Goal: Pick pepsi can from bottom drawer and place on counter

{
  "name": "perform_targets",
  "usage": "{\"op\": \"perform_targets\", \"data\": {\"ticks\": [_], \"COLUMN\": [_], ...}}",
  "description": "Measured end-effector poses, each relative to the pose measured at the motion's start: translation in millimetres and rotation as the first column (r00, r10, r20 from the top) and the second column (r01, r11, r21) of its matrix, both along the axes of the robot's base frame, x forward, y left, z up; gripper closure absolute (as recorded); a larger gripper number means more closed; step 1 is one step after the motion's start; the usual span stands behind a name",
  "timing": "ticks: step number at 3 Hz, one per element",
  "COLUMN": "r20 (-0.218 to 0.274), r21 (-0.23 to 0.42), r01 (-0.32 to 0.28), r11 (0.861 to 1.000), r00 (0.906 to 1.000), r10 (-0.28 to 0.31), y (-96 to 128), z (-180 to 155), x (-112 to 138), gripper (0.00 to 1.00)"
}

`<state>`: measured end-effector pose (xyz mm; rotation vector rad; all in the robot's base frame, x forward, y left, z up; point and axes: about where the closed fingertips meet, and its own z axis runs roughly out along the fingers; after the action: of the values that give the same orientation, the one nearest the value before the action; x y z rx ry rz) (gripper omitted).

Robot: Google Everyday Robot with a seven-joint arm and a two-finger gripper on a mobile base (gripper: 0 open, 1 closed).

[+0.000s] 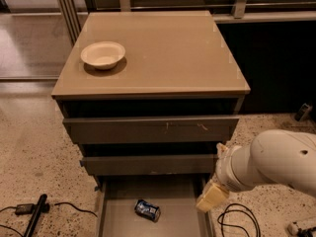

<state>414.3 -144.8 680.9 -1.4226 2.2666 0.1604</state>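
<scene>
The pepsi can lies on its side on the floor of the open bottom drawer, near its middle. The tan counter tops the grey cabinet. My gripper hangs from the white arm at the lower right, over the drawer's right wall, to the right of the can and apart from it. Its cream-coloured fingertips point down.
A white bowl stands on the counter's left side. Two shallower drawer fronts sit above the open drawer. Black cables and a dark tool lie on the speckled floor on either side.
</scene>
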Motion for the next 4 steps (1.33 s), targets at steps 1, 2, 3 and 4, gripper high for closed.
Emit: {"op": "perform_targets", "data": {"ticks": [1, 2, 3, 4], "r20": [0.003, 0.057, 0.092, 0.095], "r21": [0.057, 0.149, 0.212, 0.263], "r01": [0.054, 0.028, -0.045, -0.080], "r11": [0.997, 0.988, 0.976, 0.961], "r00": [0.9985, 0.9977, 0.9954, 0.9939], "r10": [-0.055, -0.037, 0.026, 0.057], "y": [5, 12, 23, 28], "z": [-36, -66, -90, -105], "x": [4, 20, 28, 38], "gripper": [0.00, 0.00, 0.00, 0.00]}}
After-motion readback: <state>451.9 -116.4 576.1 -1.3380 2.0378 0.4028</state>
